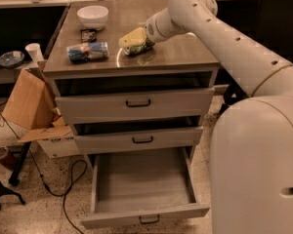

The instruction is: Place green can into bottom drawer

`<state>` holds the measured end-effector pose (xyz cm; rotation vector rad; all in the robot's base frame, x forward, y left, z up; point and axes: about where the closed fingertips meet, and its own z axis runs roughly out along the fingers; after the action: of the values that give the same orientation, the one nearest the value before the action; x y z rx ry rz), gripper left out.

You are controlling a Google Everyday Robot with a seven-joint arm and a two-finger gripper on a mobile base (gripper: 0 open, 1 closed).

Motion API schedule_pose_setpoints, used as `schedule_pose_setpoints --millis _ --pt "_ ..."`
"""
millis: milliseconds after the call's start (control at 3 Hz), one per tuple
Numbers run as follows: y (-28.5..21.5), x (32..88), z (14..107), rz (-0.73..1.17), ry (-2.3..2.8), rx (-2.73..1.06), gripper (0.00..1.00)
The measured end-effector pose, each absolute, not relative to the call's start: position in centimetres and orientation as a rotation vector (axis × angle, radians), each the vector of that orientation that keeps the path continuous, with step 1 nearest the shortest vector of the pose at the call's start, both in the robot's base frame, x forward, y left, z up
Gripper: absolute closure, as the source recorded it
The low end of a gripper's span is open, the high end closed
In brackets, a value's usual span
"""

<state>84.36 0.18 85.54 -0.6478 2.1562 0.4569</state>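
Note:
The green can (139, 47) lies on the wooden cabinet top (185, 50), right of its middle, mostly covered by my gripper (133, 41). The gripper reaches in from the right on the white arm (219, 38) and sits on or around the can, low on the surface. The bottom drawer (146, 218) is pulled far out below, and its grey inside is bare. Its small dark bar handle shows at the front edge.
A blue-wrapped packet (87, 51) lies left of the can. A white bowl (93, 16) and a small dark item (88, 34) lie behind it. The top drawer (136, 103) and middle drawer (141, 139) stand slightly ajar. A cardboard box (27, 101) and cables are on the floor to the left.

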Motion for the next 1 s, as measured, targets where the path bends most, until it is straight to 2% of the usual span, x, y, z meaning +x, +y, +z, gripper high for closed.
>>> schedule_pose_setpoints --millis 333,1000 --pt "0.9 84.2 85.5 0.539 2.127 -0.655 0.17" --pt "2.7 83.5 84.5 0.642 2.105 -0.678 0.64"
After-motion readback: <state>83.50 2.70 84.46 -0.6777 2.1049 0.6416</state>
